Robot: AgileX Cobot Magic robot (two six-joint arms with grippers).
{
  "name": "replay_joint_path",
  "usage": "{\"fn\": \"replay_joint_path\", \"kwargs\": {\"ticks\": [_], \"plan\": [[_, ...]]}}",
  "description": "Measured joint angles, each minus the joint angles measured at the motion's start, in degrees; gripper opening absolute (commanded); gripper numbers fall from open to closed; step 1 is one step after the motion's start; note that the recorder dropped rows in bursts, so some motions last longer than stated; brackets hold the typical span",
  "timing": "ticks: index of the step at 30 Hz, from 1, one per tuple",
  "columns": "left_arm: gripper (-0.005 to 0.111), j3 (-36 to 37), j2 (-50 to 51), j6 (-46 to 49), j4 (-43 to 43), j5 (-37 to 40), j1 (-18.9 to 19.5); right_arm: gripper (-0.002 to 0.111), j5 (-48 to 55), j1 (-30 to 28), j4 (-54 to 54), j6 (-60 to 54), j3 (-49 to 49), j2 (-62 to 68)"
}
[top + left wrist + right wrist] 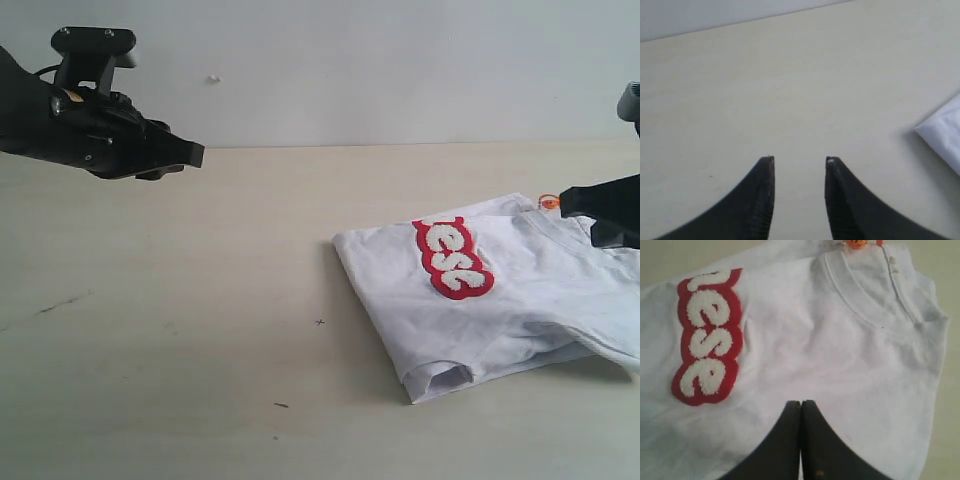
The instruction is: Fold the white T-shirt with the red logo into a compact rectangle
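Observation:
The white T-shirt (500,300) lies partly folded on the right of the table, its folded edge toward the middle. The red logo (453,258) shows the letters "ese" (704,350) and part of another before them. An orange neck tag (547,202) sits at the ribbed collar (860,295). My right gripper (801,402) is shut with nothing between its fingers, hovering over the shirt's chest below the collar; it enters the exterior view at the right edge (564,203). My left gripper (799,160) is open and empty, raised over bare table at the far left (197,152), well away from the shirt, whose corner (945,135) just shows.
The pale wooden table (200,300) stretches left of the shirt, with a dark scratch (45,308) and small specks (281,405). A grey wall (350,70) stands behind the table's far edge.

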Motion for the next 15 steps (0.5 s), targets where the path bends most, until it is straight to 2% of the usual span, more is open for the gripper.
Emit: {"fn": "replay_joint_path", "kwargs": {"ticks": [4, 7, 11, 15], "plan": [[0.035, 0.0, 0.0, 0.0, 0.0, -0.1, 0.0, 0.000, 0.3, 0.5, 3.9, -4.3, 0.0, 5.7], [0.035, 0.0, 0.0, 0.0, 0.0, -0.2, 0.0, 0.000, 0.7, 3.1, 4.7, -6.7, 0.0, 11.9], [0.035, 0.0, 0.0, 0.0, 0.0, -0.1, 0.0, 0.000, 0.8, 6.3, 4.1, -6.9, -0.1, 19.1], [0.035, 0.0, 0.0, 0.0, 0.0, 0.0, 0.0, 0.000, 0.3, 6.6, 4.1, -6.8, -0.7, 21.9]]}}
